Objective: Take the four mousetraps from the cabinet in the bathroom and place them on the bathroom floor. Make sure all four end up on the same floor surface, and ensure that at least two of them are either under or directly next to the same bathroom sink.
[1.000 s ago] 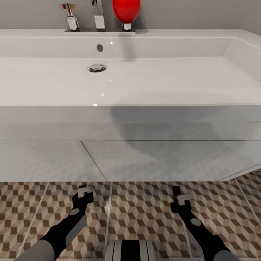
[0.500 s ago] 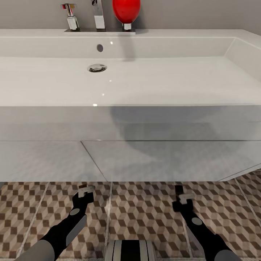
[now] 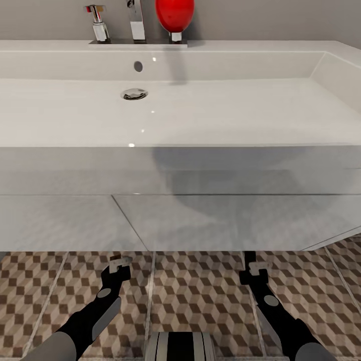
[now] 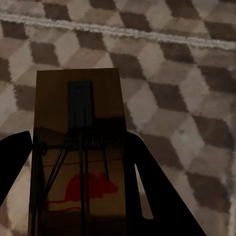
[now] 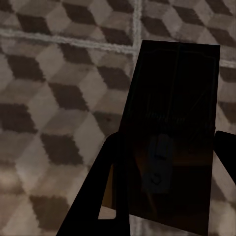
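While both jaws clamp mousetraps (image 4: 78, 157) (image 5: 172, 132); long axes along fingers (image 4: 14, 157); above bathroom floor (image 3: 200, 296)

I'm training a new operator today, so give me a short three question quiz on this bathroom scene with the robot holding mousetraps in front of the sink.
1. True or false: the left gripper holds a mousetrap printed with a red mouse.
2. What does the right gripper grip? A) a chrome tap B) a mousetrap C) nothing
3. Fill in: both grippers are low over the patterned ____, in front of the white sink.

Key
1. True; the left wrist view shows the red mouse on the board between the fingers.
2. B; the second mousetrap is dark in the right wrist view.
3. Bathroom floor, tiled in a cube pattern.
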Robot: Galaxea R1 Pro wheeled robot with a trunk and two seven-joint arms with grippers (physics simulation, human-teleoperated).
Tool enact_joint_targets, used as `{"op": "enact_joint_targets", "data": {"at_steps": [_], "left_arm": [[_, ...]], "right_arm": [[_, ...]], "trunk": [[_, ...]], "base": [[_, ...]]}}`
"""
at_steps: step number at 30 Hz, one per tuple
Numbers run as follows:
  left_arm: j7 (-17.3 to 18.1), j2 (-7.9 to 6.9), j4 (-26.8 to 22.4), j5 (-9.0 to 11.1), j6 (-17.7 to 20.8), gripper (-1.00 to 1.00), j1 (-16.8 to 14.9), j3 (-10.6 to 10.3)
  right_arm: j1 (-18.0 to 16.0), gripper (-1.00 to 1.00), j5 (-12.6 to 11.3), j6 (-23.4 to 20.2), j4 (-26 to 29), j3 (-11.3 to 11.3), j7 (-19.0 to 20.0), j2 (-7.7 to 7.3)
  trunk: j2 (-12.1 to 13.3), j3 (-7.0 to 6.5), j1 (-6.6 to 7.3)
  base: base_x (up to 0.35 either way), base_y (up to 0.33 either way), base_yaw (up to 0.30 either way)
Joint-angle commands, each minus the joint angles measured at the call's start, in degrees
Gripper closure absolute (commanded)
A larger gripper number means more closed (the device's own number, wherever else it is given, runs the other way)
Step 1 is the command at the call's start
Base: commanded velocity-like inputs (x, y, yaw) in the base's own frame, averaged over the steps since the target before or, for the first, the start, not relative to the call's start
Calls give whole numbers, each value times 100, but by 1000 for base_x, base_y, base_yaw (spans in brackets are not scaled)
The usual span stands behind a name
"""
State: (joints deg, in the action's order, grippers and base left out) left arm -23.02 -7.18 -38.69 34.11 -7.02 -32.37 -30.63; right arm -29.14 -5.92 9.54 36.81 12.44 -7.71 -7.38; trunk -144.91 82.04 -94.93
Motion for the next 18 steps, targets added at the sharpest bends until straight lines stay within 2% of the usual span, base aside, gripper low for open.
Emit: {"op": "enact_joint_targets", "data": {"at_steps": [1, 18], "left_arm": [[-48, -6, -4, 60, -27, 100, -6, -48], [-115, -18, -8, 47, -33, 100, -6, -25]], "right_arm": [[-4, 100, -66, 22, -1, 48, -44, -9], [-4, 100, -49, 21, 2, 63, -46, 8]], "trunk": [[-1, 4, 1], [-1, 4, 1]], "base": [[0, 0, 0], [0, 0, 0]]}}
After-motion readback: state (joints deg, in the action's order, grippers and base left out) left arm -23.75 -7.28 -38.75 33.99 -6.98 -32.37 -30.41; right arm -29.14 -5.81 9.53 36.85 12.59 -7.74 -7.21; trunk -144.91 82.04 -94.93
